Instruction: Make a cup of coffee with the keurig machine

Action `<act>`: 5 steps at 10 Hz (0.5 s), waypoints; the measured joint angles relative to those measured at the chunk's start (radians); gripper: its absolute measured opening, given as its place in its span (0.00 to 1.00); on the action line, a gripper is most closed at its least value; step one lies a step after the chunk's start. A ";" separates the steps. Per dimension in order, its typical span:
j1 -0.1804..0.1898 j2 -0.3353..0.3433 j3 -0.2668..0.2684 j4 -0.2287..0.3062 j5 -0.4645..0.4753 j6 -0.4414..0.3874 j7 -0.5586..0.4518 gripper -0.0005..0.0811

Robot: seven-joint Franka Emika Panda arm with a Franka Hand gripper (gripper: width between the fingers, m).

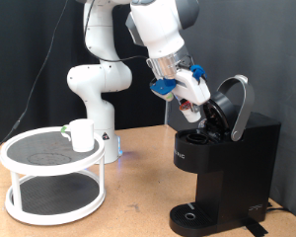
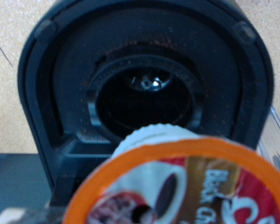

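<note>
The keurig machine [image 1: 230, 168] stands at the exterior view's right with its rounded lid [image 1: 234, 102] swung open. My gripper [image 1: 195, 107] hovers just in front of the open top and is shut on a coffee pod [image 2: 182, 177] with an orange rim and printed foil lid. The wrist view looks past the pod into the round black pod chamber [image 2: 145, 91], which looks empty. The cup [image 1: 81, 134], a small white mug, sits on the top shelf of a round stand at the exterior view's left, far from the gripper.
The white two-tier round stand [image 1: 51, 166] with dark mesh shelves takes up the table's left. The machine's drip tray [image 1: 192, 215] has nothing on it. The robot's white base [image 1: 101, 89] stands behind, before a black curtain.
</note>
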 joint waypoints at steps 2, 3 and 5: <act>0.000 0.024 0.007 -0.003 -0.003 0.030 0.009 0.47; 0.000 0.035 0.010 -0.003 -0.004 0.039 0.010 0.47; 0.000 0.052 0.014 -0.003 -0.004 0.054 0.010 0.47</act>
